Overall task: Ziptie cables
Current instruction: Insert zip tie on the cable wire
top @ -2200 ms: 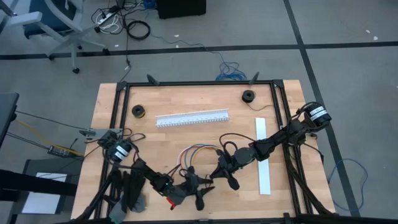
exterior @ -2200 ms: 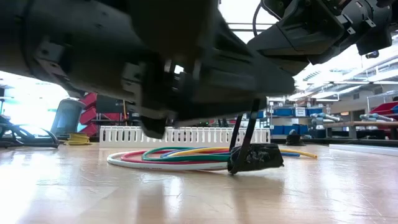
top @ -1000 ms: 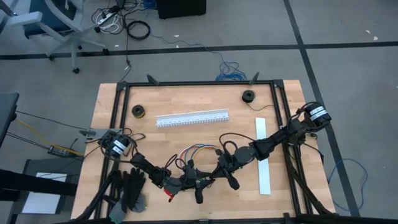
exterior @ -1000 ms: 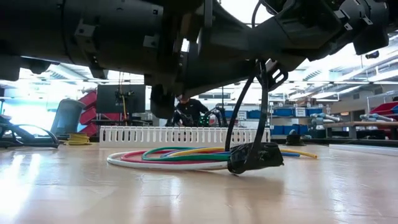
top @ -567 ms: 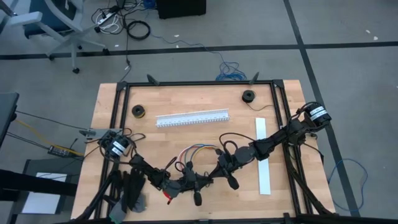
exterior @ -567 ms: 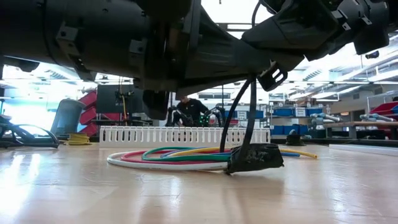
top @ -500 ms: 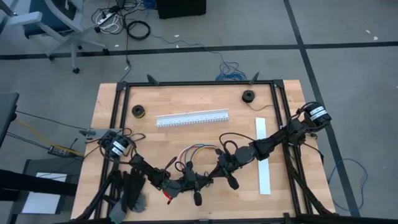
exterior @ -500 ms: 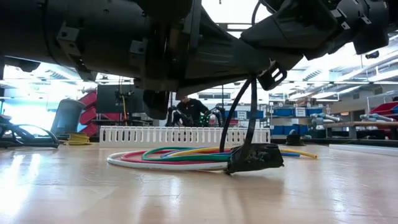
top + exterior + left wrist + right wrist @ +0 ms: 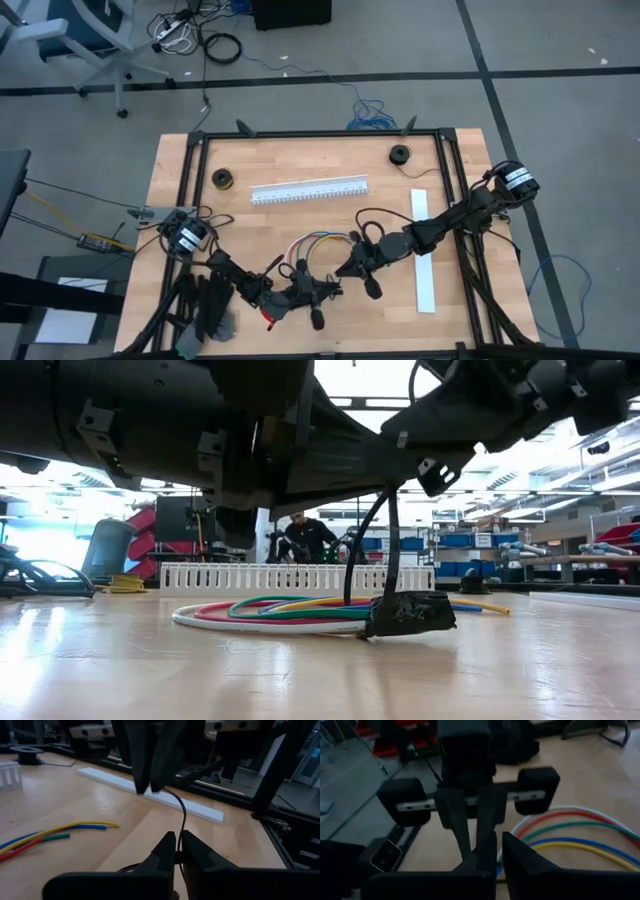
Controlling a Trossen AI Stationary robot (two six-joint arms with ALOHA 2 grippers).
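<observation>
Left gripper point(image 9: 318, 291) fingers pinched shut on the thin black ziptie point(image 9: 181, 820), right gripper point(image 9: 347, 268) at two o'clock nearly shut on its tip; uneven pulling could slip it off the cables point(image 9: 318, 243)

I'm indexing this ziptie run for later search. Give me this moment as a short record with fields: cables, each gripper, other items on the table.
cables: coloured loop on the wooden table, dark wrapped end
thin black strand: rises from that end
left gripper: shut on the strand, near table's front
right gripper: shut, facing the left one
other items: white slotted channel, flat white strip, two small spools
</observation>
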